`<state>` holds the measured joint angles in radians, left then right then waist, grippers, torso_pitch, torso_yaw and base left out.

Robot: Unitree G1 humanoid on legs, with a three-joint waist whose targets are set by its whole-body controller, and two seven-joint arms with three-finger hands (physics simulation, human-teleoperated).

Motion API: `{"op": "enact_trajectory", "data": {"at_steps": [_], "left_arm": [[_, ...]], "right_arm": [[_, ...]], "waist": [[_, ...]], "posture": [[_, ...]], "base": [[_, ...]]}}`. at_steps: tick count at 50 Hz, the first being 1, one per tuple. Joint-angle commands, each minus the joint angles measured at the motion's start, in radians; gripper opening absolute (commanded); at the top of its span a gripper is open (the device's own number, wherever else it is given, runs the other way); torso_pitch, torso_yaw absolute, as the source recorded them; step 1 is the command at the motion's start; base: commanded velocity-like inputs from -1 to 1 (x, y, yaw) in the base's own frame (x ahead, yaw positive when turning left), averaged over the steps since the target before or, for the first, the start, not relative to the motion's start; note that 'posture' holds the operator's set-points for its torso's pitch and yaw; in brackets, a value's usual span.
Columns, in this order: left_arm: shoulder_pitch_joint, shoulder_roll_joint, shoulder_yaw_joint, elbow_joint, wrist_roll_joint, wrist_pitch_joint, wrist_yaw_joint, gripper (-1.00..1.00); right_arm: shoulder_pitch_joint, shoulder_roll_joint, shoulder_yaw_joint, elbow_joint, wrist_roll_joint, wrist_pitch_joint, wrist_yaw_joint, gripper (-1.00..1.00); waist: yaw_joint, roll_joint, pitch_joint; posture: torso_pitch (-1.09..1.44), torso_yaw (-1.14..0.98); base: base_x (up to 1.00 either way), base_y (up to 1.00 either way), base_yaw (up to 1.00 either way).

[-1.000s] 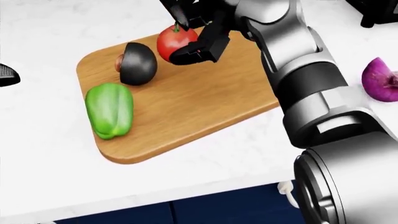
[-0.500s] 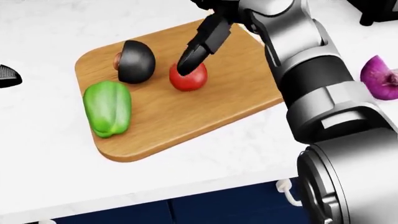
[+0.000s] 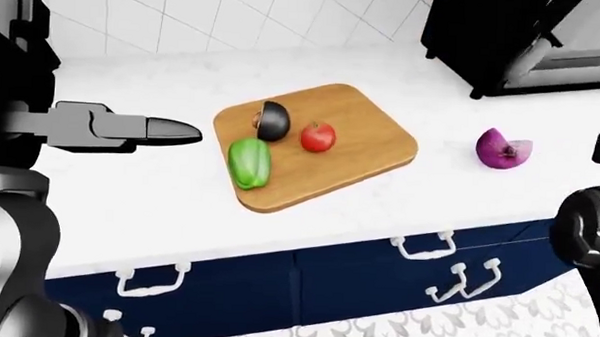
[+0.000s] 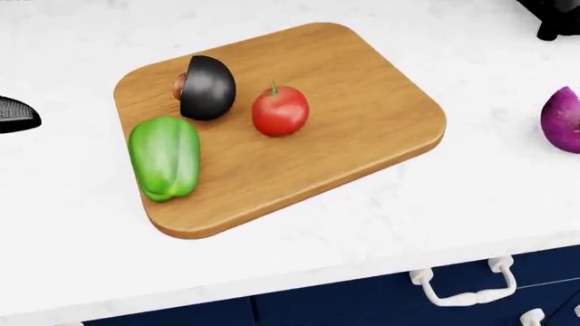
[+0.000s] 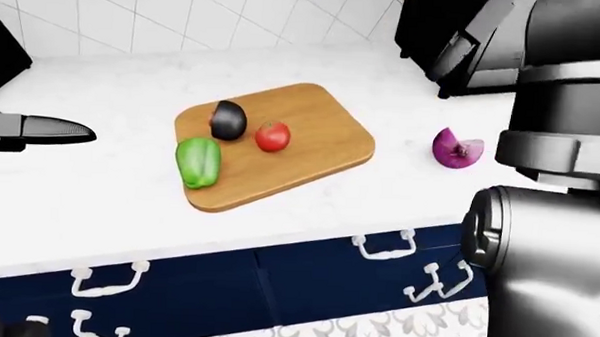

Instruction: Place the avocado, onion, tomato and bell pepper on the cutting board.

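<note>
Looking down in the head view, you see that your right arm, which filled the right side half a second ago, is gone. The tomato (image 4: 280, 111) stays where it landed, round, red and shiny, with a thin green stem, in the middle of the wooden cutting board (image 4: 362, 129). The board is brown with rounded corners and wood lines. The avocado (image 4: 206, 87) is a dark half-ball, just left of the tomato. The bell pepper (image 4: 165, 157) is green and bumpy, lying near the board's left edge. The onion (image 4: 562, 120) is purple and cut, well apart from the board, at the right edge, on the white counter (image 4: 73, 224). No words or labels show anywhere.

In the left-eye view, your left hand (image 3: 156, 130) hangs over the counter, left of the board. Its dark fingers are straight and pointed and hold nothing. The wall has white square tiles (image 3: 185, 14). A black box-like appliance (image 3: 504, 40) sits at the top right. Blue drawers (image 3: 376, 276) with white handles are under the counter.

In the right-eye view, your right arm (image 5: 561, 147) is big, grey and smooth at the right side. Your right hand shows only partly, so you cannot tell how open it is. The onion lies between the board and that arm.
</note>
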<state>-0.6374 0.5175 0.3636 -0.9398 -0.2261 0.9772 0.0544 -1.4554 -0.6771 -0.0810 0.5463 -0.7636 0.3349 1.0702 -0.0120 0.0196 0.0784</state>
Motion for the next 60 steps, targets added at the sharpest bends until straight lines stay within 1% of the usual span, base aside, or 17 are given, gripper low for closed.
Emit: {"op": "enact_trajectory", "data": {"at_steps": [1,2,7,8,10,14,16,19,24,25,30,33,41,44,50,53,60], "left_arm": [[-0.026,0.012,0.011,-0.014,0.008,-0.017,0.001,1.0],[-0.026,0.011,0.008,-0.015,0.011,-0.017,0.001,1.0],[-0.033,0.009,0.009,-0.024,0.014,-0.004,-0.004,1.0],[-0.034,0.008,0.006,-0.023,0.016,-0.004,-0.003,1.0],[-0.038,0.006,0.001,-0.022,0.02,-0.003,-0.003,1.0],[-0.047,0.006,0.003,-0.027,0.02,0.007,-0.008,1.0],[-0.055,0.008,0.004,-0.029,0.018,0.015,-0.009,1.0],[-0.049,0.002,-0.009,-0.03,0.026,0.007,-0.004,1.0],[-0.044,-0.002,-0.008,-0.031,0.033,0.005,-0.013,1.0],[-0.035,-0.006,-0.011,-0.029,0.038,-0.004,-0.014,1.0],[-0.032,-0.013,-0.018,-0.03,0.051,-0.01,-0.023,1.0],[-0.024,-0.018,-0.016,-0.028,0.06,-0.018,-0.029,1.0],[-0.024,-0.026,-0.018,-0.029,0.073,-0.016,-0.039,1.0],[-0.027,-0.029,-0.019,-0.028,0.077,-0.015,-0.042,1.0],[-0.03,-0.032,-0.018,-0.032,0.081,-0.01,-0.049,1.0],[-0.029,-0.032,-0.02,-0.031,0.083,-0.014,-0.049,1.0],[-0.041,-0.03,-0.02,-0.034,0.079,-0.003,-0.049,1.0]], "right_arm": [[-0.004,-0.039,-0.011,-0.092,-0.061,-0.008,0.104,1.0],[0.014,-0.05,-0.024,-0.122,-0.075,-0.003,0.139,1.0],[0.239,-0.133,-0.099,-0.367,-0.137,0.053,0.376,1.0],[0.279,-0.149,-0.114,-0.404,-0.143,0.051,0.402,1.0],[0.306,-0.165,-0.131,-0.44,-0.144,0.062,0.436,1.0],[0.322,-0.182,-0.134,-0.476,-0.152,0.073,0.493,1.0],[0.363,-0.192,-0.14,-0.509,-0.156,0.079,0.538,1.0],[0.44,-0.183,-0.155,-0.543,-0.161,0.078,0.54,1.0],[0.482,-0.158,-0.163,-0.522,-0.173,0.05,0.478,1.0],[0.51,-0.151,-0.166,-0.515,-0.174,0.041,0.465,1.0],[0.536,-0.119,-0.158,-0.477,-0.183,0.02,0.411,1.0],[0.548,-0.113,-0.164,-0.448,-0.183,0.007,0.379,1.0],[0.618,-0.096,-0.173,-0.433,-0.183,-0.004,0.335,1.0],[0.645,-0.095,-0.178,-0.445,-0.185,-0.003,0.338,1.0],[0.657,-0.096,-0.183,-0.43,-0.185,-0.016,0.307,1.0],[0.632,-0.111,-0.187,-0.394,-0.176,-0.025,0.272,1.0],[0.572,-0.133,-0.17,-0.35,-0.166,-0.03,0.255,1.0]], "waist": [[0.0,-0.003,-0.026],[0.001,-0.003,-0.026],[0.001,-0.008,-0.024],[0.001,-0.01,-0.025],[0.001,-0.013,-0.027],[-0.003,-0.01,-0.028],[-0.005,-0.009,-0.028],[-0.006,-0.011,-0.026],[-0.008,-0.015,-0.033],[-0.008,-0.015,-0.033],[-0.006,-0.015,-0.036],[-0.005,-0.015,-0.038],[-0.002,-0.017,-0.042],[-0.001,-0.018,-0.043],[0.0,-0.019,-0.044],[0.0,-0.019,-0.044],[0.0,-0.018,-0.043]], "posture": [[0.0,0.0],[0.0,0.0],[0.0,0.0],[0.0,0.0],[0.0,0.0],[0.0,0.0],[0.0,0.0],[0.0,0.0],[0.0,0.0],[0.0,0.0],[0.0,0.0],[0.0,0.0],[0.0,0.0],[0.0,0.0],[0.0,0.0],[0.0,0.0],[0.0,0.0]], "base": [[0.0,0.0,0.0],[0.0,0.0,0.0],[0.0,0.0,0.0],[0.0,0.0,0.0],[0.0,0.0,0.0],[0.0,0.0,0.0],[0.0,0.0,0.0],[0.0,0.0,0.0],[0.0,0.0,0.0],[0.0,0.0,0.0],[0.0,0.0,0.0],[0.0,0.0,0.0],[0.0,0.0,0.0],[0.0,0.0,0.0],[0.0,0.0,0.0],[0.0,0.0,0.0],[0.0,0.0,0.0]]}}
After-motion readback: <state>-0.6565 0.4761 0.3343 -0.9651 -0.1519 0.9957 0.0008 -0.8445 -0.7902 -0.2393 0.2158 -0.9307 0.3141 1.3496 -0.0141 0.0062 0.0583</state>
